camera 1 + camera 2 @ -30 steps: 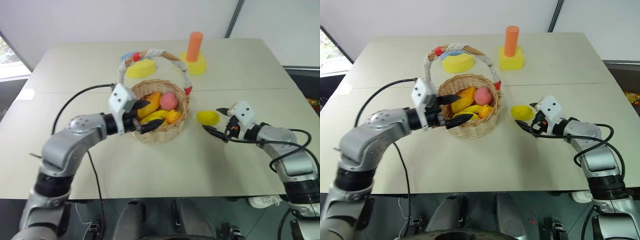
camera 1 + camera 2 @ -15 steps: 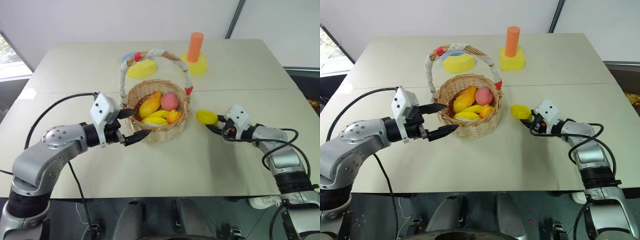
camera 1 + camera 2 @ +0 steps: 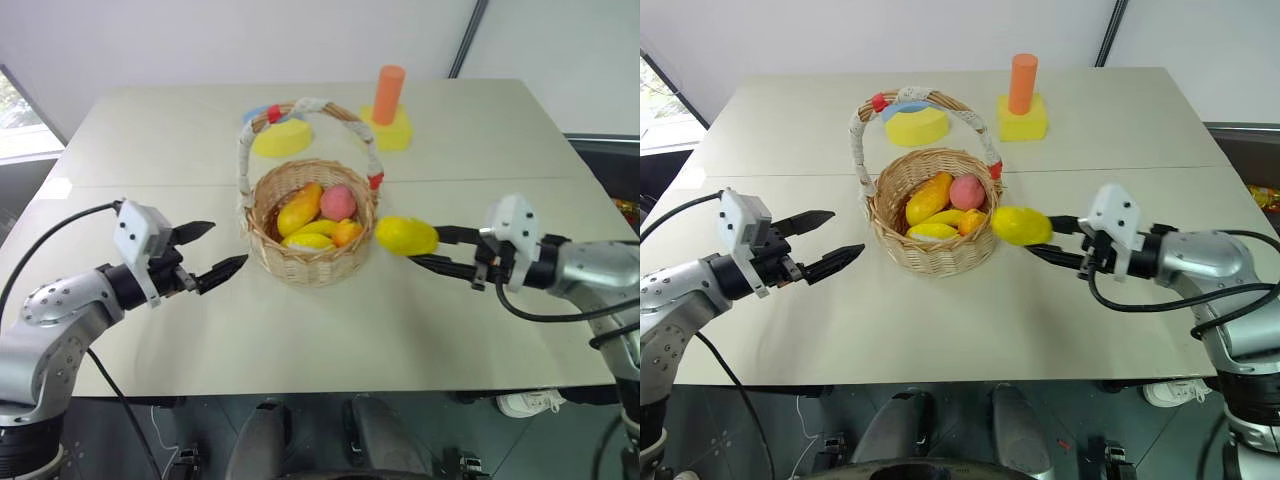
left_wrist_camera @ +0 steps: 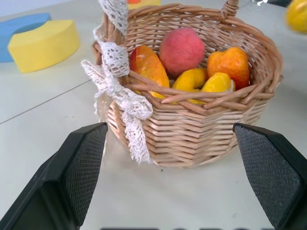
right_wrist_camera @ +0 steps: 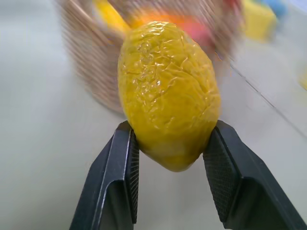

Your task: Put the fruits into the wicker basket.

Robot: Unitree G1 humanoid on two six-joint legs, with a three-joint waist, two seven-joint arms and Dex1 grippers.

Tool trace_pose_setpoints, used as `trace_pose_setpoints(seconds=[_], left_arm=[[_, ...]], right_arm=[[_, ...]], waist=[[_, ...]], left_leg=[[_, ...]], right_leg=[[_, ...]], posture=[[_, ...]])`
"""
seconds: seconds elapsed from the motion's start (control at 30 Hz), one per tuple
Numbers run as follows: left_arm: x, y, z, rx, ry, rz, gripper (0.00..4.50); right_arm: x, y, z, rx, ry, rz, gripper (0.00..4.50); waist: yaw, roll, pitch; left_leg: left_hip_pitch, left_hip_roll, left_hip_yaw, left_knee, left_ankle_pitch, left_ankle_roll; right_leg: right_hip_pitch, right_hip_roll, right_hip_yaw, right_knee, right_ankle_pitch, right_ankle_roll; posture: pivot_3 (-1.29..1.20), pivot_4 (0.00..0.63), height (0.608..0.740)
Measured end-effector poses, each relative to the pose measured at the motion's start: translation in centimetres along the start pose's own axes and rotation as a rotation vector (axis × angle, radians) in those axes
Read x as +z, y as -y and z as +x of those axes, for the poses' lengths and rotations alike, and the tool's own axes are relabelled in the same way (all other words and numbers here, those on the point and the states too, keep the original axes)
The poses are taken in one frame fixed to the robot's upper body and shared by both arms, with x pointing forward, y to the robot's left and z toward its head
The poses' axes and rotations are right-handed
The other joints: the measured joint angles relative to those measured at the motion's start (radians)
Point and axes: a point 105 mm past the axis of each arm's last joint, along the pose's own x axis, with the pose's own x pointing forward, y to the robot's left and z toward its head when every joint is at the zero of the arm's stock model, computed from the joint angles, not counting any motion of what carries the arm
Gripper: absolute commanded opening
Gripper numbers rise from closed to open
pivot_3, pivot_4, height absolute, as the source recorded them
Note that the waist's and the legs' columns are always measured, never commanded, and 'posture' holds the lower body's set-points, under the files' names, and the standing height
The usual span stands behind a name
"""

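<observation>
We see two silver-grey metal arms with rounded joint housings, each trailing a looping black cable. Each wrist carries a small white box, and the left gripper (image 3: 206,250) and right gripper (image 3: 438,249) have slim black fingers (image 4: 79,170) with finely textured inner pads.

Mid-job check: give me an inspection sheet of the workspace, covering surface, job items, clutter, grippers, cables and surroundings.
Surface: pale table, a seam running across it.
Job's things: wicker basket upright mid-table, holding a pink peach and yellow-orange fruits; yellow lemon held just right of the basket rim, not yet inside.
Clutter: orange cylinder on its yellow base, and yellow block with a blue block, all behind the basket.
Grippers: left gripper open, empty, left of the basket; right gripper shut on the lemon.
Cables: black cable looping from the left wrist; black cable along the right forearm.
Surroundings: white wall behind; window at far left.
</observation>
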Motion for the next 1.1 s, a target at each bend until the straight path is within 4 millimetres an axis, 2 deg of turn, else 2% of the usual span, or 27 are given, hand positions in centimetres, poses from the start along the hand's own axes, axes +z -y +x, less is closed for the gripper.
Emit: trace_pose_setpoints(seconds=[0.07, 0.1, 0.17, 0.27, 0.37, 0.47, 0.53, 0.63, 0.67, 0.8, 0.87, 1.03, 1.07, 1.1], left_arm=[[0.2, -0.1, 0.0, 0.001, 0.012, 0.009, 4.50], [0.3, 0.0, 0.0, -0.001, 0.014, 0.011, 4.50], [0.1, 0.1, 0.2, -0.002, 0.013, 0.008, 4.50], [-0.3, 0.4, 0.5, -0.009, 0.010, -0.002, 4.50], [-0.1, 0.8, 0.8, -0.010, 0.028, -0.004, 4.50], [0.5, 1.9, 1.4, -0.035, 0.057, 0.004, 4.50], [0.5, 2.2, 1.6, -0.042, 0.056, 0.001, 4.50], [0.5, 2.2, 1.7, -0.031, 0.064, -0.005, 4.50], [0.6, 2.2, 1.7, -0.030, 0.073, -0.009, 4.50], [1.3, 2.8, 2.1, -0.062, 0.136, -0.050, 4.50], [1.8, 3.0, 2.2, -0.078, 0.157, -0.046, 4.50], [2.2, 3.1, 2.4, -0.087, 0.167, -0.036, 4.50], [2.2, 3.2, 2.5, -0.093, 0.169, -0.034, 4.50], [2.2, 3.3, 2.6, -0.098, 0.168, -0.033, 4.50]], right_arm=[[1.9, 0.3, 2.6, -0.021, 0.053, -0.041, 1.64], [2.3, 0.2, 3.9, -0.033, 0.062, -0.052, 1.64], [2.1, 0.1, 5.9, -0.055, 0.053, -0.044, 1.64], [1.3, 0.0, 7.8, -0.079, 0.017, -0.024, 1.64], [1.0, -0.1, 9.1, -0.097, 0.002, -0.010, 2.77], [1.2, -0.1, 9.2, -0.096, 0.014, -0.017, 4.28], [1.7, -0.2, 8.5, -0.081, 0.032, -0.026, 4.28], [2.2, 0.5, 5.3, -0.076, 0.077, 0.033, 4.28], [2.2, 0.9, 4.2, -0.090, 0.082, 0.059, 4.28], [1.0, 2.2, 2.7, -0.166, 0.075, 0.131, 4.28], [0.3, 3.0, 2.9, -0.225, 0.094, 0.193, 4.28], [-1.2, 4.2, 5.6, -0.303, 0.134, 0.281, 4.28], [-1.4, 4.5, 6.1, -0.314, 0.141, 0.289, 3.76], [-1.4, 4.8, 6.5, -0.327, 0.150, 0.296, 3.46]], waist=[[-0.002, 0.000, 0.000], [0.000, 0.000, 0.000], [0.005, 0.000, 0.000], [0.012, 0.000, 0.000], [0.009, 0.000, 0.000], [0.009, 0.000, 0.000], [0.009, 0.000, 0.000], [0.012, 0.000, 0.000], [0.010, 0.000, 0.000], [0.002, 0.000, 0.000], [-0.001, 0.000, -0.001], [-0.001, 0.000, -0.001], [0.001, 0.000, -0.001], [0.002, 0.000, -0.001]], left_leg=[[0.003, 0.000, 0.000, 0.000, 0.001, -0.001], [0.003, 0.000, 0.000, 0.000, 0.001, -0.001], [0.002, 0.000, -0.001, 0.000, 0.001, -0.001], [-0.003, -0.001, -0.002, 0.000, 0.001, -0.001], [-0.004, -0.002, -0.001, 0.000, 0.001, -0.002], [-0.004, -0.002, -0.001, -0.001, 0.000, 0.000], [-0.004, -0.002, -0.001, -0.001, 0.000, 0.000], [-0.003, -0.002, -0.002, 0.000, 0.000, 0.001], [-0.002, -0.002, -0.001, 0.000, 0.000, 0.001], [-0.001, 0.000, -0.001, 0.000, 0.000, 0.001], [0.000, 0.000, -0.001, 0.000, 0.000, 0.000], [0.001, 0.000, 0.000, 0.000, 0.001, -0.001], [0.001, 0.000, 0.000, 0.000, 0.001, -0.001], [0.001, 0.000, 0.000, 0.000, 0.001, -0.001]], right_leg=[[0.003, 0.001, 0.000, 0.000, 0.000, -0.001], [0.003, 0.001, 0.000, 0.000, 0.000, -0.001], [0.002, 0.000, -0.001, 0.000, 0.000, -0.001], [-0.003, -0.002, -0.002, 0.000, 0.000, -0.001], [-0.003, -0.002, -0.002, -0.001, 0.000, -0.001], [-0.003, -0.002, -0.002, -0.002, 0.000, -0.001], [-0.003, -0.002, -0.002, -0.002, 0.000, -0.001], [-0.001, -0.002, -0.002, -0.002, 0.000, -0.001], [-0.001, -0.002, -0.002, -0.002, 0.000, -0.001], [0.000, -0.001, -0.002, -0.001, 0.000, -0.001], [-0.001, 0.000, -0.001, 0.001, 0.000, -0.001], [-0.002, 0.001, -0.001, 0.004, 0.000, -0.001], [-0.002, 0.001, -0.001, 0.004, 0.000, -0.001], [-0.002, 0.001, 0.000, 0.004, 0.000, -0.001]], posture=[[0.00, 0.150, 0.740], [0.00, 0.150, 0.740], [0.00, 0.150, 0.740], [0.00, 0.150, 0.740], [0.00, 0.150, 0.740], [0.00, 0.150, 0.740], [0.00, 0.150, 0.740], [0.00, 0.150, 0.740], [0.00, 0.150, 0.740], [0.00, 0.150, 0.740], [0.00, 0.150, 0.740], [0.00, 0.150, 0.740], [0.00, 0.150, 0.740], [0.00, 0.150, 0.740]])
